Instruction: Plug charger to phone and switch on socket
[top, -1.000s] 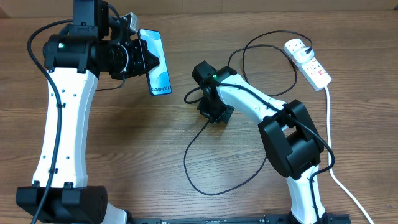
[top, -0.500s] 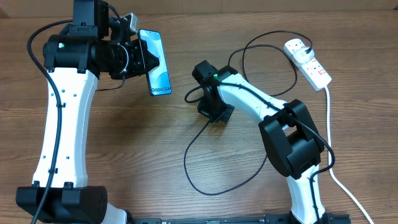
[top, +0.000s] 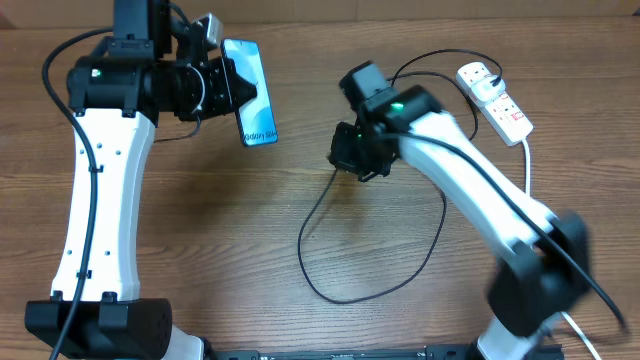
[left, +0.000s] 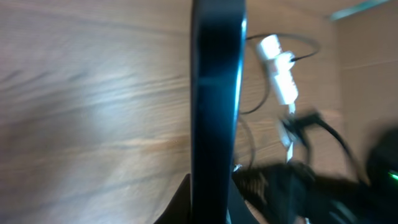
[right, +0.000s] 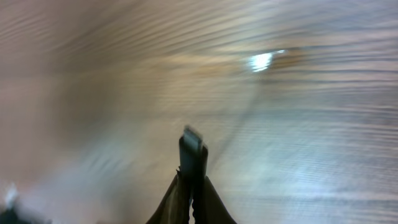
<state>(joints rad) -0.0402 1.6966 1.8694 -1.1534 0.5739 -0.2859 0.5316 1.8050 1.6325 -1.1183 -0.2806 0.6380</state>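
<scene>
My left gripper (top: 228, 90) is shut on the phone (top: 253, 92) and holds it above the table at the upper left, its light blue screen facing up and right. In the left wrist view the phone (left: 214, 106) shows edge-on between the fingers. My right gripper (top: 352, 158) is shut on the small plug tip of the charger (right: 193, 152), lifted off the table. The thin black cable (top: 335, 270) loops over the table below it. The socket (top: 494, 100) lies at the upper right with the white plug head in it; it also shows in the left wrist view (left: 278, 71).
The socket's thick white cord (top: 530, 230) runs down the right side of the table toward the front edge. The right arm (top: 480, 190) is blurred by motion. Bare wood lies between the two arms.
My right arm has risen, lifting the cable tip off the table. My left gripper has tilted the phone slightly and raised it a little.
</scene>
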